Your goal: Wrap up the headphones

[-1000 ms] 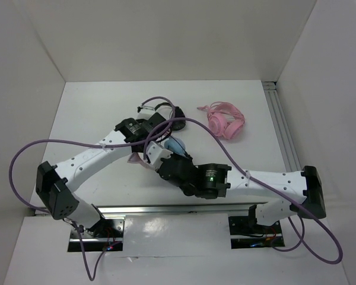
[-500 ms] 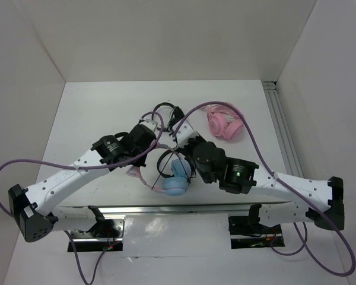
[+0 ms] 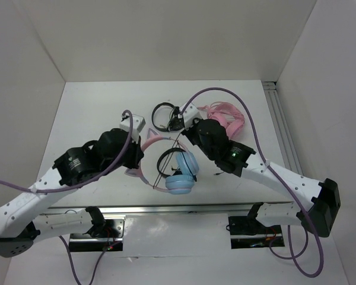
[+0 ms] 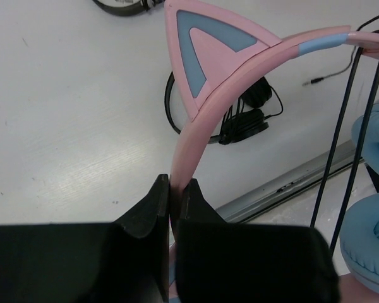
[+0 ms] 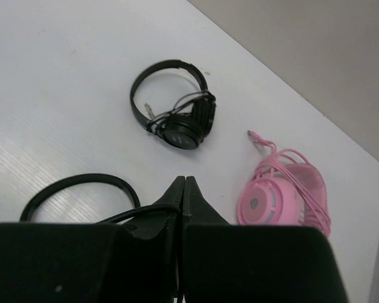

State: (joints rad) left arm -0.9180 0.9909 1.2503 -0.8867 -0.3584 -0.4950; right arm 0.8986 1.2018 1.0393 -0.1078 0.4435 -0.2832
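Pink headband clamped in left hand; right hand pinches cable taut across the headphones. Winding step, I judge; next needs a loop round the headband.

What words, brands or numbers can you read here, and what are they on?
No text can be read in any view.
Pink-and-blue cat-ear headphones: no print shows.
All-pink headphones: a faint mark on the ear cup, too blurred to read.
Black headphones: a faint mark on the ear cup, too blurred to read.

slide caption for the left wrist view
Left hand pinching the cat-ear headphones by their pink headband, blue ear cups at right, black headphones on the table
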